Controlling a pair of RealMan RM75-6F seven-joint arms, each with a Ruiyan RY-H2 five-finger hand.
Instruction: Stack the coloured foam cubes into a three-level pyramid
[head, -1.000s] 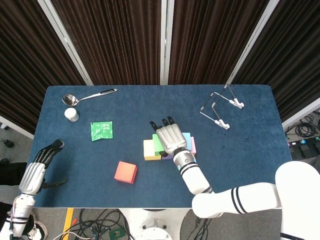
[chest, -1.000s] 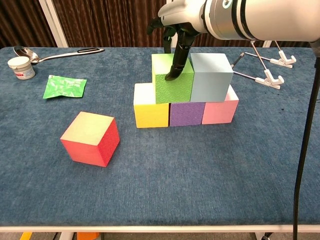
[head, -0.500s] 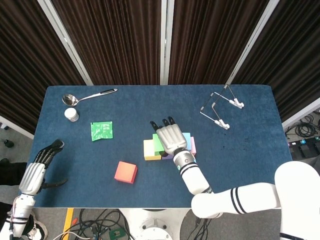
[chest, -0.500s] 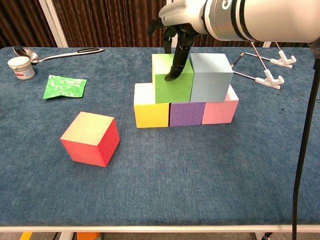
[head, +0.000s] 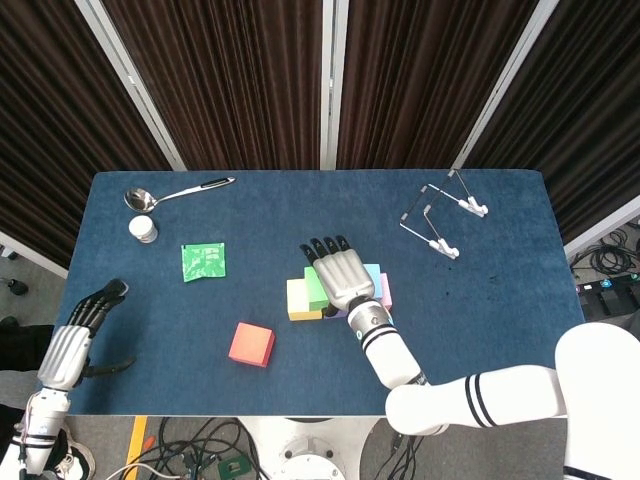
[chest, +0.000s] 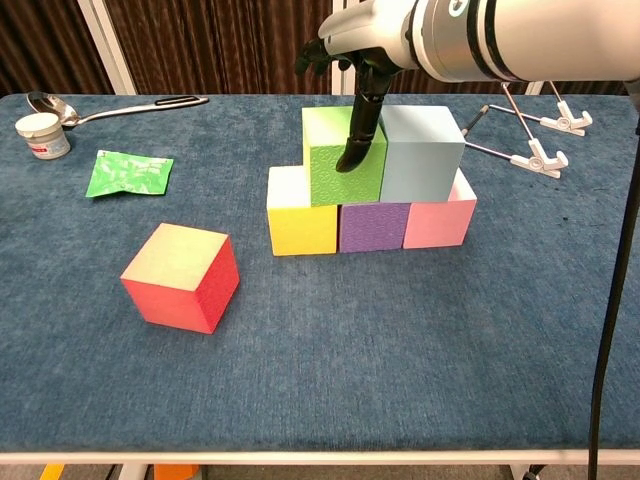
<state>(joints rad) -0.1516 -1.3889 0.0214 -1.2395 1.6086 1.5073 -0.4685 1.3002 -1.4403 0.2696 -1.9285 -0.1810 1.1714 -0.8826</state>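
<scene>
Resting squarely on the lower cubes, green cube (chest: 342, 152) meets right robot hand (chest: 358, 60).

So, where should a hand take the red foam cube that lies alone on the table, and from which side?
Probably from above, pinching two opposite side faces of the red foam cube. It sits flat on the blue table, turned a little, with bare cloth on every side, so the fingers must be turned to match its faces. The left hand is farther off and holds nothing.

Yellow cube (chest: 301, 222), purple cube (chest: 373, 227), pink cube (chest: 439, 222), green cube (chest: 335, 172), red cube (chest: 181, 277).
</scene>
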